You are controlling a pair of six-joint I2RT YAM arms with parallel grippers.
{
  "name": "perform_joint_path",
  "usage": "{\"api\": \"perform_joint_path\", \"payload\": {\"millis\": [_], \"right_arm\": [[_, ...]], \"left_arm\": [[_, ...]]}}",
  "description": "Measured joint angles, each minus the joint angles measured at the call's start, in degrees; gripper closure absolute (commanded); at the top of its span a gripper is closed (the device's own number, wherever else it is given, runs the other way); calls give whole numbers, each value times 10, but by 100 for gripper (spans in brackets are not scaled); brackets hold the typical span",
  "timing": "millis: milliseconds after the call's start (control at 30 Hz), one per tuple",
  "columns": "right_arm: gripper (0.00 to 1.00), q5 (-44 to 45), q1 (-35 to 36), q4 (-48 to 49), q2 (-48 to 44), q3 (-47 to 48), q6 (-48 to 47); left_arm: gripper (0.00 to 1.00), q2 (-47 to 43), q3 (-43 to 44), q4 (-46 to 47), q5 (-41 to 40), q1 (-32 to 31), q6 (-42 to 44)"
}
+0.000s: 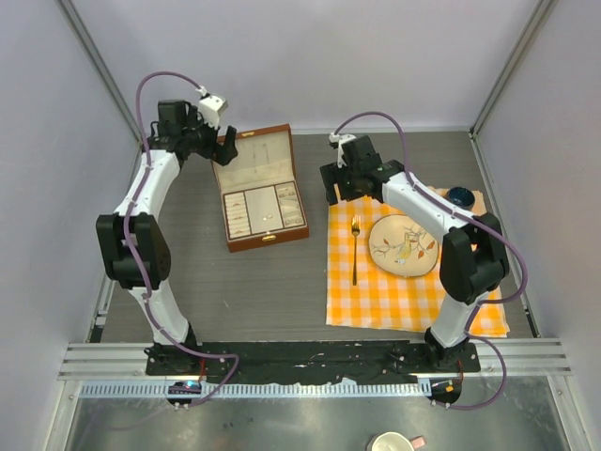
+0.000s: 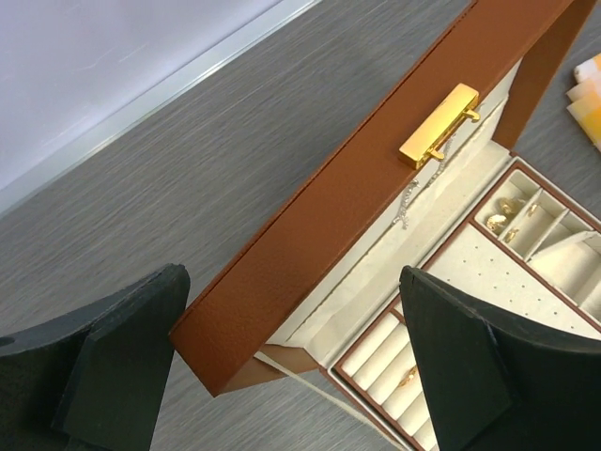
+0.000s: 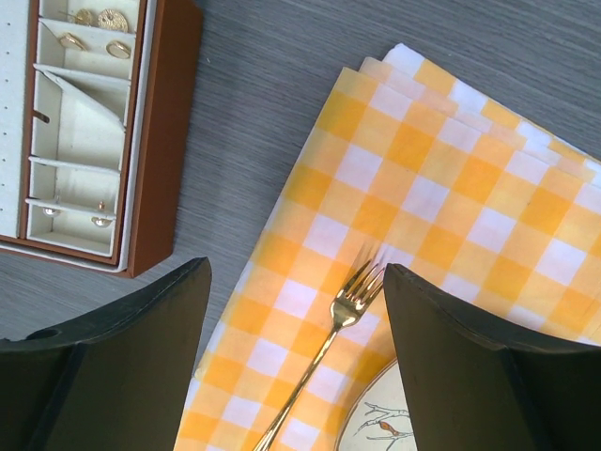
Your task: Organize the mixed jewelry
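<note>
Closest to me, the yellow checked cloth (image 1: 404,291) lies on the right side of the table. The painted plate (image 1: 387,233) is on it, with the gold fork (image 1: 354,249) just left of the plate. My right gripper (image 3: 296,282) hovers over the fork's tines, jaws spread wide, nothing between them.

Left of the cloth sits the brown box (image 1: 268,241), open, its lid (image 2: 357,188) standing up at the far side. The jewelry (image 3: 94,19) is in the box's cream compartments. There are round gold pieces in the end cell, rings in the next, and two small studs (image 3: 99,221) in another cell of the same row. One gold ring (image 2: 410,376) is tucked into the ring rolls. A thin silvery chain (image 2: 410,197) hangs inside the lid, below the gold clasp (image 2: 439,125).

Farthest out, my left gripper (image 2: 293,277) is fully spread, one finger on either side of the lid's corner, gripping nothing. Whether a pad touches the lid, I can't tell.
</note>
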Motion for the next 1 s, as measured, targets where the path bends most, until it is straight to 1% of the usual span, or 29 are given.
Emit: {"api": "perform_joint_path", "payload": {"millis": [67, 200, 533, 800, 933, 1000], "right_arm": [[20, -1, -1, 0, 0, -4, -1], [20, -2, -4, -2, -10, -10, -5], [20, -3, -17, 0, -34, -15, -10], [20, -3, -23, -1, -41, -26, -12], [20, -3, -25, 0, -42, -26, -13], [20, -3, -26, 0, -42, -26, -13]], "left_arm": [[0, -3, -6, 3, 15, 3, -1], [0, -29, -54, 23, 30, 3, 1], [0, -168, -233, 14, 64, -16, -1], [0, -295, -369, 6, 73, -31, -1], [0, -350, -416, 3, 73, -39, 1], [0, -365, -424, 2, 72, -43, 2]]}}
